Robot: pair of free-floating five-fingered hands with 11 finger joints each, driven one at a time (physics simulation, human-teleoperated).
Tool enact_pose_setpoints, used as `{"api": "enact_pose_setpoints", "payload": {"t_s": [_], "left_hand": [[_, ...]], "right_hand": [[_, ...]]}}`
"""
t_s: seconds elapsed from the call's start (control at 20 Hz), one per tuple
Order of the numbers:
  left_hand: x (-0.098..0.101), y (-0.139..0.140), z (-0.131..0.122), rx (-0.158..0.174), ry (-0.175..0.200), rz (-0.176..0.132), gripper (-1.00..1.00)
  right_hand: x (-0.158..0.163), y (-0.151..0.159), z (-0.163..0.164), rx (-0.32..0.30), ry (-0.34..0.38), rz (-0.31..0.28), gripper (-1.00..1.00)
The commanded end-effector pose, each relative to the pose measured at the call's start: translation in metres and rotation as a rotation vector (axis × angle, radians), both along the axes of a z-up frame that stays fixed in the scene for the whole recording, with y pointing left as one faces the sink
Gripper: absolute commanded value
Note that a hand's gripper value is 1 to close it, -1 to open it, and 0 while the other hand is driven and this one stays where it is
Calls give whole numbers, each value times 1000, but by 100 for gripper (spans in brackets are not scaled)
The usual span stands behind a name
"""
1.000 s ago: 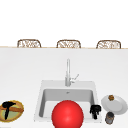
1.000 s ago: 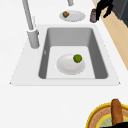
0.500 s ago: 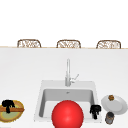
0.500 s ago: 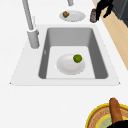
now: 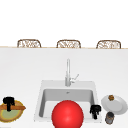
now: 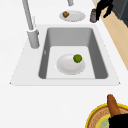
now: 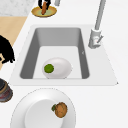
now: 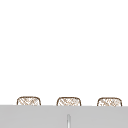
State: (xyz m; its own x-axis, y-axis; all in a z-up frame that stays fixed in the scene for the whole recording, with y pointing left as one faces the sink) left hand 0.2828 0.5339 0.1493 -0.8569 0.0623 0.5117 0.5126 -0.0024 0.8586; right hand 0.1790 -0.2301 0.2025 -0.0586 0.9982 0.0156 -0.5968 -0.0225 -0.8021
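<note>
Front view, lower left of the frame: the left hand is clamped on a brown stick lying across a yellow bowl; the right hand, fingers curled on nothing, hangs at lower right beside a dark jar.

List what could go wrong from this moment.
1. The left hand sits on the long brown stick across the round yellow-rimmed bowl; a clumsy lift might tip that bowl.
2. The right hand hovers beside the small dark jar and could knock it over.
</note>
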Motion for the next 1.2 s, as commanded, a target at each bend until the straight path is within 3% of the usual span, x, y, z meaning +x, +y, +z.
{"api": "enact_pose_setpoints", "payload": {"t_s": [0.0,0.15,0.2,0.3,0.4,0.45,0.55,1.15], "left_hand": [[11,-16,27,0,3,-44,100],[17,-34,47,-1,11,-19,100],[23,-42,52,-1,8,5,100],[27,-55,61,2,5,14,100],[32,-68,61,8,19,17,100],[38,-71,55,6,44,17,100],[44,-88,60,-1,19,20,100],[67,-181,61,2,20,24,100]], "right_hand": [[0,0,0,0,0,0,0],[0,0,0,0,0,0,0],[0,0,0,0,0,0,0],[0,0,0,0,0,0,0],[0,0,0,0,0,0,0],[0,0,0,0,0,0,0],[0,0,0,0,0,0,0],[0,0,0,0,0,0,0]]}}
